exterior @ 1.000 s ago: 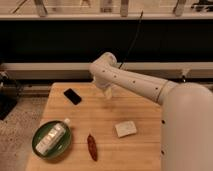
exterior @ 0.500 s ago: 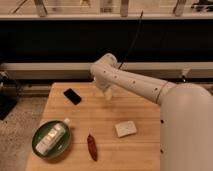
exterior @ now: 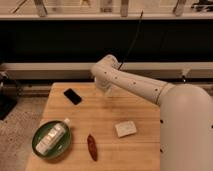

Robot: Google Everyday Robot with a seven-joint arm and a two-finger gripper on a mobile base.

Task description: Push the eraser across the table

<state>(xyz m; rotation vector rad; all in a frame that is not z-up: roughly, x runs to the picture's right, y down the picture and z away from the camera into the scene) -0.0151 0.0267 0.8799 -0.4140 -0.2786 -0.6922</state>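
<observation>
The eraser [exterior: 73, 96] is a small flat black slab lying on the far left part of the light wooden table [exterior: 100, 120]. My gripper [exterior: 108, 93] hangs from the white arm over the far middle of the table, to the right of the eraser and apart from it. Nothing shows between it and the eraser.
A green bowl [exterior: 51, 140] holding a white bottle sits at the near left corner. A dark red chili-shaped thing [exterior: 92, 147] lies near the front edge. A whitish block [exterior: 125, 128] lies right of centre. A dark wall and rail run behind the table.
The gripper has shifted slightly; the eraser and other items have not moved.
</observation>
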